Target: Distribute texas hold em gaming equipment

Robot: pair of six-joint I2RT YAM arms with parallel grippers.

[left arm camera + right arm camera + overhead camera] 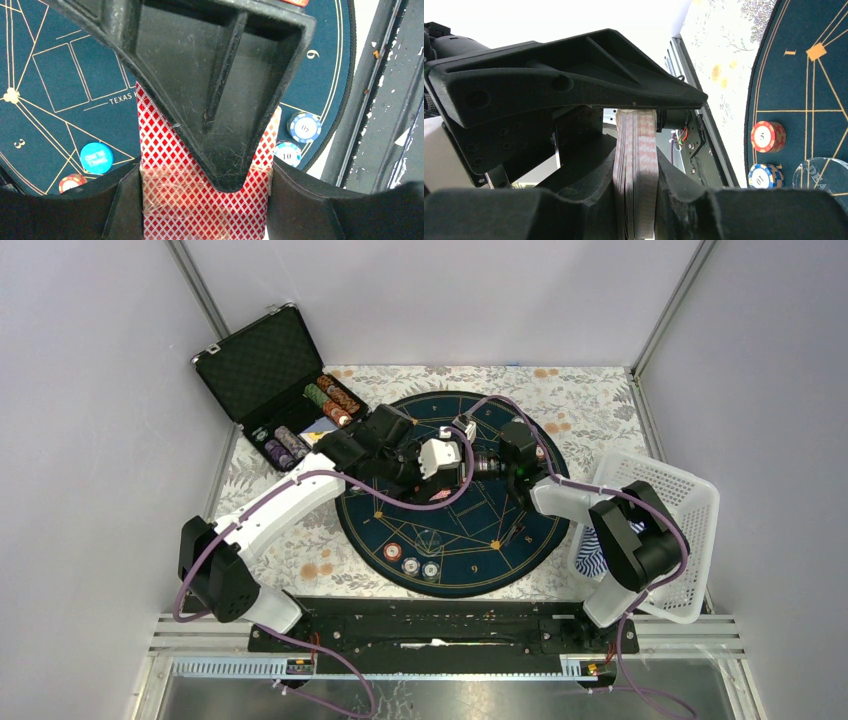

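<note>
We hold the red-backed card deck (167,150) clamped in both the left gripper (224,196) and the right gripper (644,150), over the round mat (65,75) near poker chips (305,127).

The floral worktop (300,558) carries a round dark mat (470,540), an open black case (262,365) and a white basket (685,500).

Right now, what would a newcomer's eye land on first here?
The left tool and right tool meet over the round blue mat, both clamped on the red-backed deck. Next come a few chips near the mat's front edge, then the open black case at back left.
</note>
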